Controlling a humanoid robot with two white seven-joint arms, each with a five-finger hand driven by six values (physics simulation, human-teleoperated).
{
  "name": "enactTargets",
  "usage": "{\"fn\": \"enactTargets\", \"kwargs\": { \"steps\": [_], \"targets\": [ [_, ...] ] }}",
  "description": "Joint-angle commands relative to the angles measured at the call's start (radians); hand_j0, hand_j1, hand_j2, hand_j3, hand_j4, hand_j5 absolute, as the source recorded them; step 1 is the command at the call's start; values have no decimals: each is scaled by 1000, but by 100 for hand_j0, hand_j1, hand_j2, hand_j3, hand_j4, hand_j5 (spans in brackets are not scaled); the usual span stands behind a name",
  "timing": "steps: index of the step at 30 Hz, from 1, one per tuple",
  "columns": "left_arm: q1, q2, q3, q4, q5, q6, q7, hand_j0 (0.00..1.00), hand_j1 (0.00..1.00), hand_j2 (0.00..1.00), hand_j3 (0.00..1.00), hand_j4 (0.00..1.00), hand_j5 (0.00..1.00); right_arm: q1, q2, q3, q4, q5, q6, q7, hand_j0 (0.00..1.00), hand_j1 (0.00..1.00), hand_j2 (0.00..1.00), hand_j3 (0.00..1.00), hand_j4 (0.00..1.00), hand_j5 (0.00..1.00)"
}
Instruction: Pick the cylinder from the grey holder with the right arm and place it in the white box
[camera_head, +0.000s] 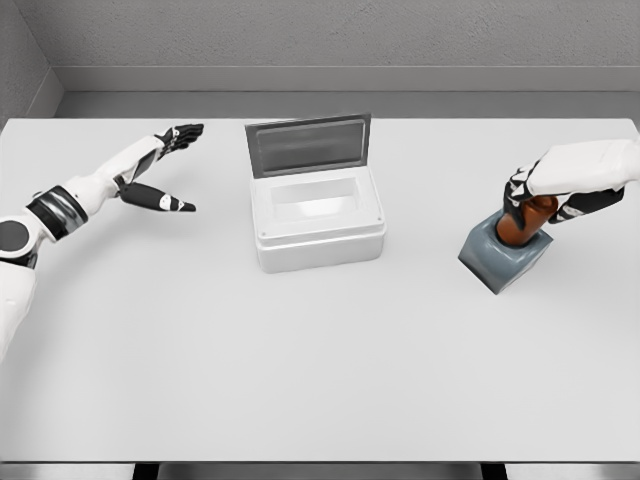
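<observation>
In the head view, the white box (318, 212) stands open, its lid raised at the back. To its right, the right hand (545, 192) is closed around the brown cylinder (522, 226), which sits in the grey holder (503, 256). Left of the box, the left hand (160, 168) hovers with spread fingers, holding nothing.

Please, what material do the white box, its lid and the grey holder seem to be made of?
This is a simulator render, so these are only looks. Box: probably matte white plastic, with rounded, evenly shaded edges. Lid: grey, like brushed metal, with a faint sheen and a darker frame. Holder: blue-grey, smooth and soft-edged, perhaps plastic or rubber.
</observation>
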Motion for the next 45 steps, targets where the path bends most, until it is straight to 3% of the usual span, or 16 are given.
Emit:
{"fn": "enactTargets", "kwargs": {
  "steps": [1,8,16,30,45],
  "targets": [
    [0,-1,2,-1,7,2,0,100,100,100,100,100,100,0,3,-2,-2,-5,2,1,32,32,32,32,32,32],
    [0,-1,2,-1,7,2,0,100,100,100,100,100,100,-21,-3,-55,-7,-22,2,-2,32,32,32,32,32,32],
    [-2,-5,0,-1,10,2,0,100,100,100,100,100,100,-60,20,-57,-11,-39,2,-7,32,32,32,32,32,32],
    [-2,-7,0,-1,10,2,0,100,100,100,100,100,100,-89,190,-57,-4,-60,2,-8,31,31,31,31,31,31],
    [-2,-7,-6,-5,12,2,0,100,100,100,100,100,100,-112,313,-54,-36,-60,2,-7,30,30,30,30,30,30]
  ]
}}
